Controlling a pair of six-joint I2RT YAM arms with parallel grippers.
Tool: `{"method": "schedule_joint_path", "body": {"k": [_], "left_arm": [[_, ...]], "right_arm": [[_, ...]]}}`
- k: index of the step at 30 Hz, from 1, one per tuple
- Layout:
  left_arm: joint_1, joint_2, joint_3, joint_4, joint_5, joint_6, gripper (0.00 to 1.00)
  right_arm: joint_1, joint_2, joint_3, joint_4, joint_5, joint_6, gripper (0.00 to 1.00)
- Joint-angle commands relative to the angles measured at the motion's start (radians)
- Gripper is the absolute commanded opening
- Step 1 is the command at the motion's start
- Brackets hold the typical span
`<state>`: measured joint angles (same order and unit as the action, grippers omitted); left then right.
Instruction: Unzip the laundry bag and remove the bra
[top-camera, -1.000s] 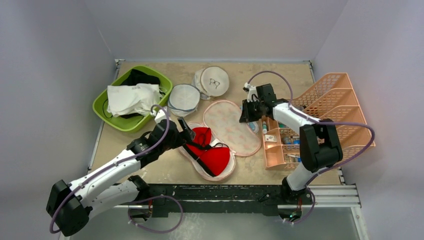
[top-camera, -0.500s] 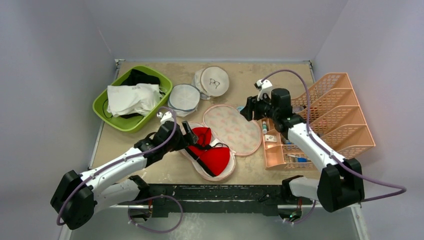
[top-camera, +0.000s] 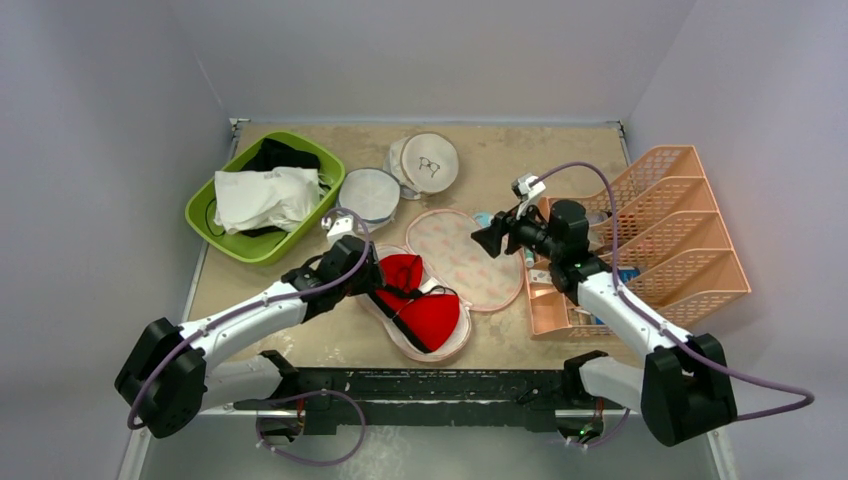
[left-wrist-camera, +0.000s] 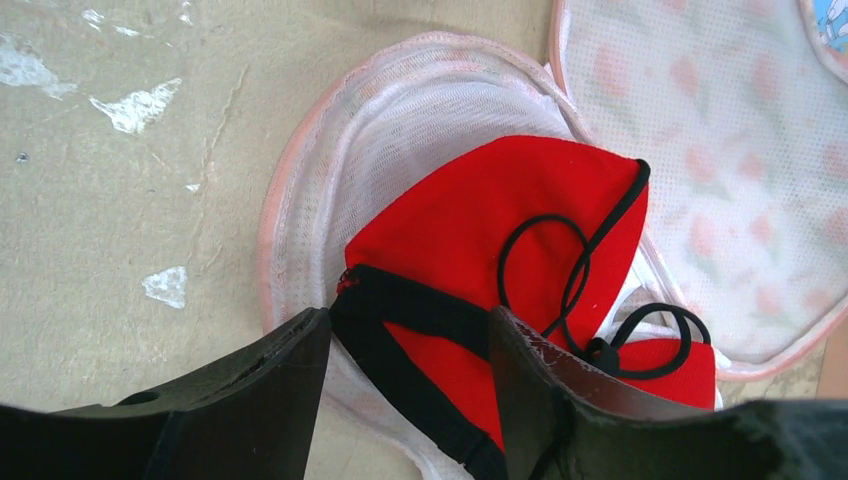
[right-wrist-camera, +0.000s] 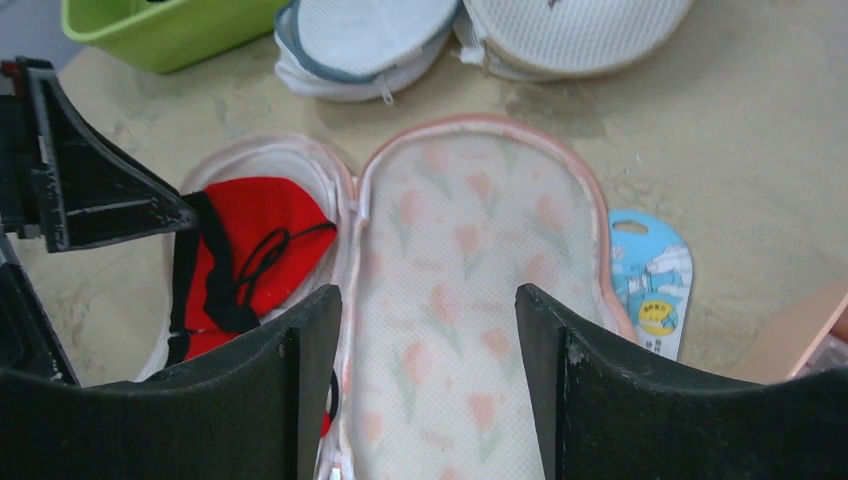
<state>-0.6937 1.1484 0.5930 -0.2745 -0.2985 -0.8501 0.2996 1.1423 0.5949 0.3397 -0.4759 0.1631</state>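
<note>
Since the laundry bag (top-camera: 462, 258) now lies fully unzipped between the centre and the near edge of the surface (top-camera: 560, 150), with its flowered lid folded flat to the right, only the removal step remains. At the far left corner, the green tub (top-camera: 250, 248) of white and black garments plays no part.

The left fingers (left-wrist-camera: 265, 400) have moved in over the left lobe of the mesh tray and have narrowed from a wide spread. They now straddle the black-trimmed edge of the bra (left-wrist-camera: 480, 215), with fabric filling the gap. A firm pinch is not yet evident. The bra rests in the near half of the bag, with its thin black straps looped on top.

Further right, the right fingers (right-wrist-camera: 250, 400) have opened from a near-closed setting. They hover above the lid, wide apart and empty, so the lid needs no further handling.

Likely next action: complete the closure on the trim, then lift. Caution: a loose strap may snag on the mesh.
</note>
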Motion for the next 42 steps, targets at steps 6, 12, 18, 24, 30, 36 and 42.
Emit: {"method": "schedule_joint_path", "body": {"k": [6,12,18,24,30,36,42], "left_arm": [[0.007,-0.004,0.026,0.013,-0.04,0.002,0.6],[0.007,-0.001,-0.01,0.067,-0.02,-0.013,0.5],[0.007,0.063,0.003,0.089,-0.004,-0.008,0.46],[0.007,0.074,0.01,0.04,-0.052,0.003,0.52],[0.007,0.046,-0.029,0.038,-0.051,-0.009,0.49],[0.007,0.045,-0.021,0.026,-0.072,-0.016,0.5],[0.007,0.102,-0.018,0.057,-0.053,-0.014,0.45]], "right_arm": [[-0.001,0.02,-0.061,0.229,-0.087,0.047,0.67],[0.001,0.073,-0.15,0.416,-0.121,0.068,0.67],[0.009,0.128,-0.199,0.569,-0.154,0.083,0.66],[0.024,0.077,-0.226,0.571,-0.088,0.059,0.66],[0.024,0.073,-0.234,0.59,-0.091,0.06,0.66],[0.028,0.093,-0.226,0.593,-0.101,0.062,0.66],[0.029,0.1,-0.222,0.598,-0.112,0.064,0.66]]}}
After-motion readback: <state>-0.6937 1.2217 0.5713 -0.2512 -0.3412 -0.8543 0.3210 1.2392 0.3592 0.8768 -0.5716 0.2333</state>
